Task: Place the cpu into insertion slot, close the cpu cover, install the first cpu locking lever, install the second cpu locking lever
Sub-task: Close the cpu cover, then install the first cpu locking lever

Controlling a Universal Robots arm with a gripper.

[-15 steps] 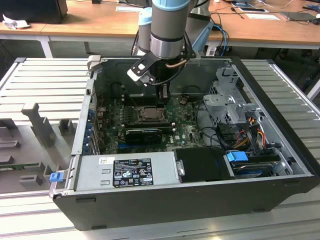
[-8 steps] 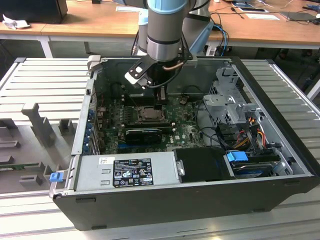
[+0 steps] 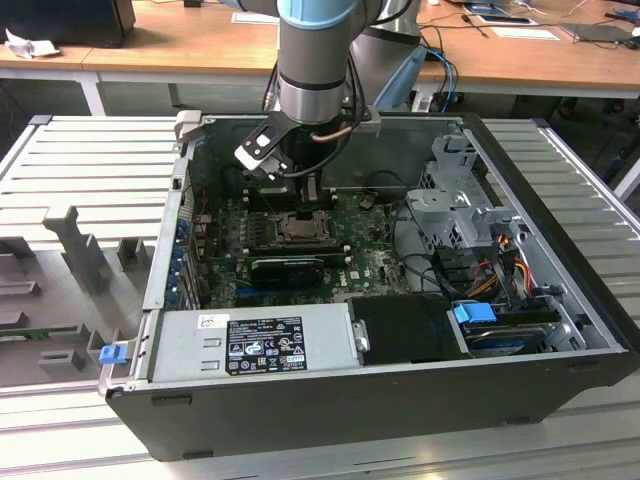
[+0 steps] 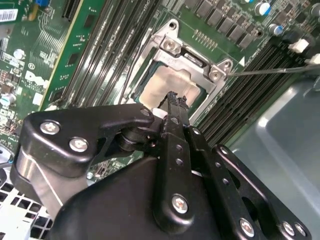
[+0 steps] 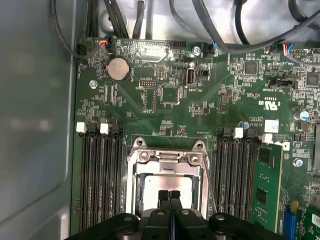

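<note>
Gripper (image 5: 170, 194) clenched, fingers pressed together, nothing held between them. The tips are right over the cpu (image 4: 167, 85); can't tell if they're touching it. The cpu lies flat in the insertion slot (image 3: 300, 229), directly under my fingertips. The cpu cover (image 5: 167, 169) is down, framing the chip through its cut-out. A thin wire locking lever (image 4: 265, 70) angles out from a corner of the cover, off to one side of the gripper. Memory slots (image 5: 100, 175) flank the socket on both sides.
</note>
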